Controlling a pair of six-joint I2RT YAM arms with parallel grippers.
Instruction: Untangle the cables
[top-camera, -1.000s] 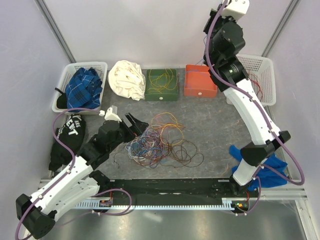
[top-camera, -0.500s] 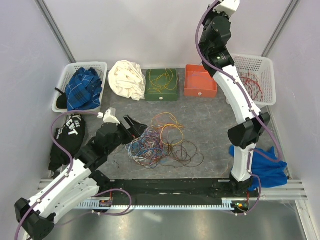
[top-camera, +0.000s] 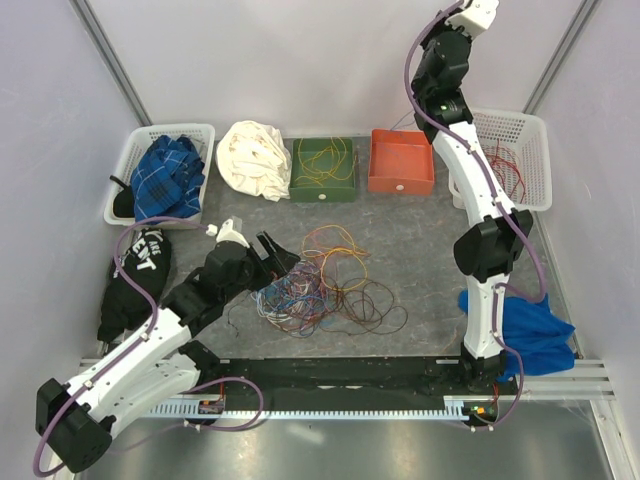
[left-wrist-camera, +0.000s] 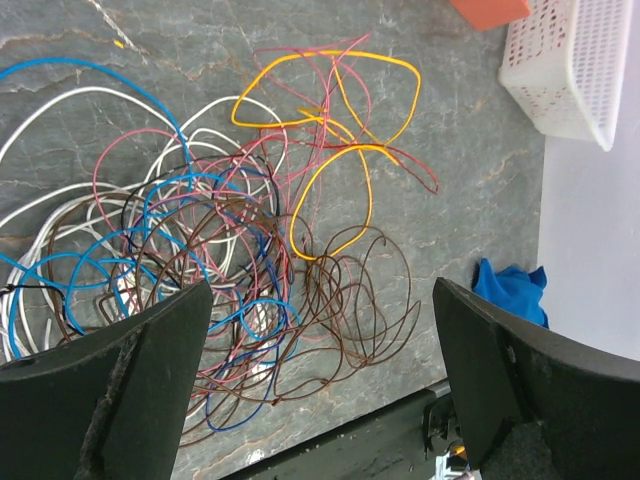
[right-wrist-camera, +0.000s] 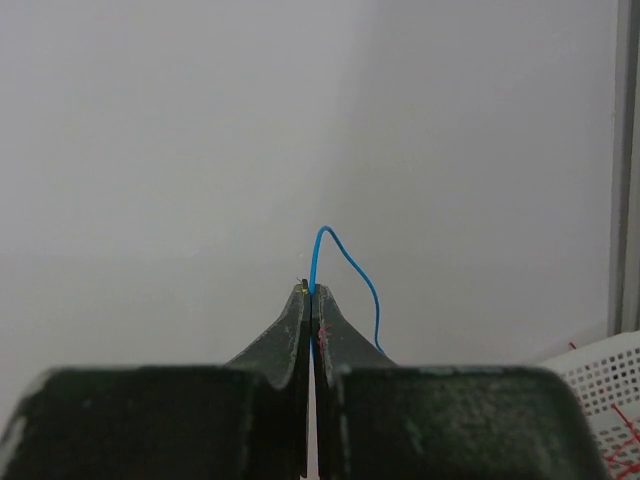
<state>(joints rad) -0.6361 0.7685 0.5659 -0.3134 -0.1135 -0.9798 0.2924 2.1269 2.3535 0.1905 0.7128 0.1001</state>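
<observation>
The cables (top-camera: 318, 285) lie in a knotted heap of blue, brown, pink, white and yellow loops mid-table, also filling the left wrist view (left-wrist-camera: 220, 240). My left gripper (top-camera: 272, 252) hovers at the heap's left edge, jaws wide open and nothing between them (left-wrist-camera: 321, 290). The right arm (top-camera: 470, 170) is stretched high toward the back wall. Its gripper (right-wrist-camera: 313, 296) is shut on a thin blue cable (right-wrist-camera: 352, 262), which arcs out from the fingertips and drops to the right.
Along the back stand a white basket (top-camera: 535, 185) holding red wires, an orange box (top-camera: 400, 175), a green box (top-camera: 323, 190) with yellow wires, a white cloth (top-camera: 255, 158) and a basket (top-camera: 125, 165) of blue plaid cloth. Black cloth (top-camera: 135, 275) lies left, blue cloth (top-camera: 540, 335) right.
The right arm has come down a little and shifted sideways, still shut on the blue cable. The left gripper has crept slightly nearer the heap, staying open.
</observation>
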